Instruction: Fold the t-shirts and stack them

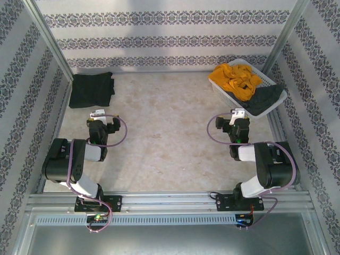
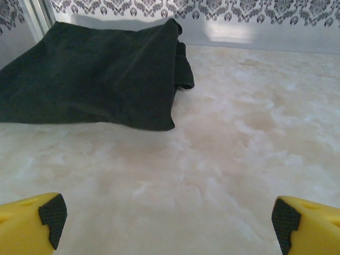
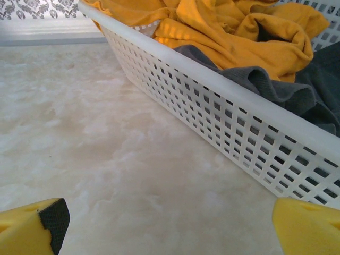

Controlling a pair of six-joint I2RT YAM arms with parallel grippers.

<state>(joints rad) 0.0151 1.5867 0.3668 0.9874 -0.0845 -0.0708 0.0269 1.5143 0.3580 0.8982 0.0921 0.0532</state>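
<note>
A folded black t-shirt [image 1: 92,89] lies flat at the table's far left corner, also in the left wrist view as a dark folded shirt [image 2: 90,74]. The mustard-yellow t-shirt [image 1: 235,78] is bunched in the white basket [image 1: 218,87] at the far right, on top of the dark grey t-shirt [image 1: 264,99], which reaches over the basket's right-hand rim. In the right wrist view the yellow shirt [image 3: 212,24] and grey shirt [image 3: 297,90] sit behind the slatted wall [image 3: 223,117]. My left gripper [image 1: 99,113] stands open short of the black shirt. My right gripper [image 1: 239,113] is open beside the basket, holding nothing.
Patterned walls and metal frame posts [image 1: 48,37] close in the table on three sides. A metal rail [image 1: 170,202] runs along the near edge by the arm bases. The marbled tabletop [image 1: 164,133] stretches between the two arms.
</note>
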